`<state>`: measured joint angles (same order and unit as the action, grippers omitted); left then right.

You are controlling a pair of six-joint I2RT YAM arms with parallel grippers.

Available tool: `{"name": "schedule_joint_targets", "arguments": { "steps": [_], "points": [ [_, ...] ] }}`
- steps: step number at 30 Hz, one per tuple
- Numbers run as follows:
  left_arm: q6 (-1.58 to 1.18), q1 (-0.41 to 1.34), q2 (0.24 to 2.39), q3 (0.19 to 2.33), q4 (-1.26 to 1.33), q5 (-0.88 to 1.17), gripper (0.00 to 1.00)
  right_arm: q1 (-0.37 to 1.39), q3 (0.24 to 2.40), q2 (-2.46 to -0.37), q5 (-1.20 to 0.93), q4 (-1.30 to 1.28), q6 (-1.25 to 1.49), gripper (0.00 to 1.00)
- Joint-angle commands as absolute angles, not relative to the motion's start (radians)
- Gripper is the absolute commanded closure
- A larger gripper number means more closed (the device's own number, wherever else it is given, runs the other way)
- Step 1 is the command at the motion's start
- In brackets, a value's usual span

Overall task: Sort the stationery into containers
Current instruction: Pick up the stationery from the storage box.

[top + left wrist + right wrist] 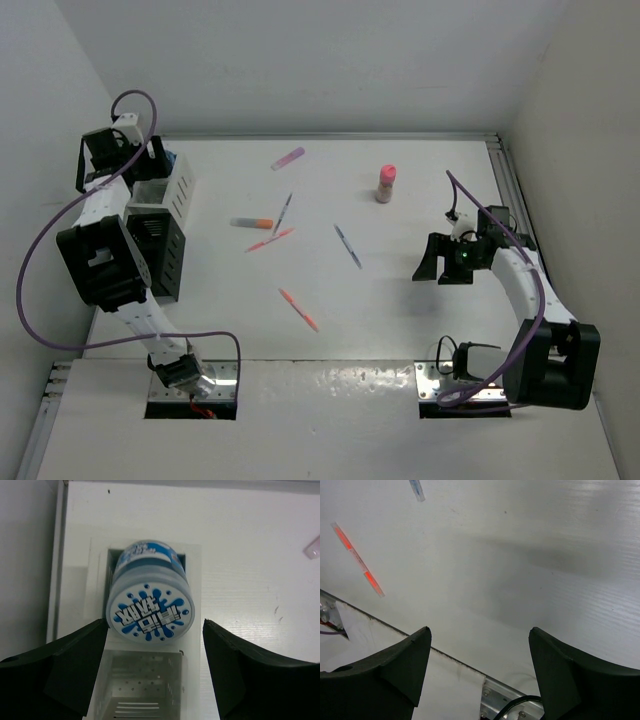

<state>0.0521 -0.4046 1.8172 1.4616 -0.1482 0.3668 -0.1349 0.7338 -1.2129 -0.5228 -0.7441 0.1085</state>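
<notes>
- Left gripper (155, 622) is wide open and holding nothing, one finger on either side of a blue-capped jar (150, 612).
- There is a clear gap at one finger. The other sits right by the cap rim, and it's too close to tell whether they touch.
- The jar sits in the end compartment of the white box (194, 570), cap tilted up at the wrist camera. The compartment next to it looks bare.
- That jar looks sorted, so the left arm's next job is probably to lift straight off without dragging the cap.
- The black box (160, 255) stands just beside the white one, on the near side, at the desk's (420, 330) left edge.
- Over on the right, the right gripper (480, 630) is also spread wide and carrying nothing, hanging over bare desk.
- Here's the relation that matters: a blue pen (347, 245) lies just off the right gripper's left side, long axis slanting far-left to near-right.
- An orange pen (298, 309) lies nearer the arm bases on the same slant, about midway between the two arms.
- The right arm looks the closer one for the blue pen, though the wrist would need turning to close across the barrel.
- A pink-capped bottle (385, 184) stands upright at the far side, also on the right arm's half.
- The remaining markers are scattered nearer the boxes, on the left arm's side.
</notes>
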Motion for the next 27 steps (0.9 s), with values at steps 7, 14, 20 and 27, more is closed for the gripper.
{"name": "schedule_joint_targets", "arguments": {
  "steps": [7, 14, 20, 27],
  "points": [
    [0.023, -0.402, 1.792, 1.408, -0.052, 0.379, 0.17, -0.132, 0.744, -1.22, -0.515, -0.735, 0.107, 0.22],
    [0.011, -0.402, 1.799, 1.393, 0.018, 0.365, 0.17, -0.132, 0.742, -1.223, -0.514, -0.735, 0.109, 0.22],
    [-0.034, -0.4, 1.822, 1.404, 0.034, 0.379, 0.18, -0.132, 0.747, -1.227, -0.509, -0.739, 0.106, 0.22],
    [-0.032, -0.4, 1.848, 1.425, 0.012, 0.419, 0.36, -0.132, 0.749, -1.235, -0.509, -0.736, 0.109, 0.22]
  ]
}}
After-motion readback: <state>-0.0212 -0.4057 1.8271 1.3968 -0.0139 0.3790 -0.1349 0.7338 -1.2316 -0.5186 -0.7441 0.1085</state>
